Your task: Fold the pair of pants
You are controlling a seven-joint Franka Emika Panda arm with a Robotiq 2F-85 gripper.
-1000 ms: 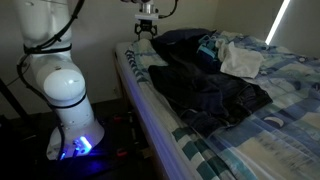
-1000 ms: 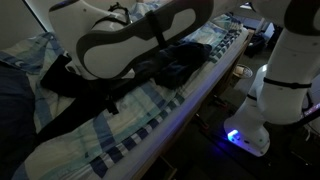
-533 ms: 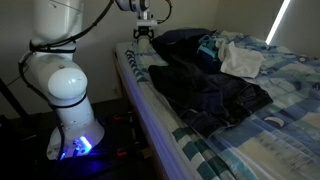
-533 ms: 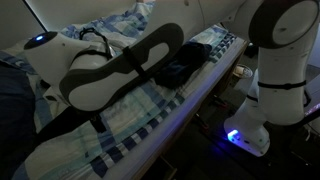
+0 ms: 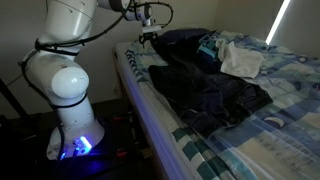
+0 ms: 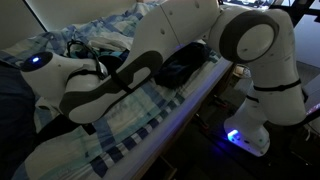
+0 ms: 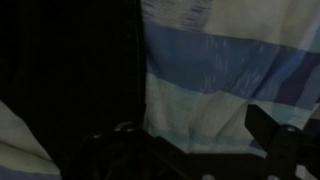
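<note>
Dim bedroom, and a bed (image 5: 285, 125) with a blue striped sheet runs from the near right to the far left in an exterior view. The pants (image 5: 215, 92) lie dark and rumpled across the middle of it, with a white cloth (image 5: 241, 62) just beyond them. Your gripper (image 5: 150, 38) hangs over the far left corner of the bed, right at the edge of the pants and holding nothing. The white base (image 5: 68, 85) stands at the left.

Next, in an exterior view the arm (image 6: 150, 55) sweeps right across the picture. The pants (image 6: 182, 68) peek out behind it, and the striped sheet (image 6: 120, 135) lies near. A blue light (image 6: 232, 137) glows on the base at the right. You can't make out the pincer here.

Wrist view now, very dark. Striped sheet (image 7: 220, 60) is at the right, dark cloth (image 7: 60, 70) at the left, and that's the pants. The gripper (image 7: 190, 150) has its fingers (image 7: 278, 140) spread apart, with bare sheet between them.
</note>
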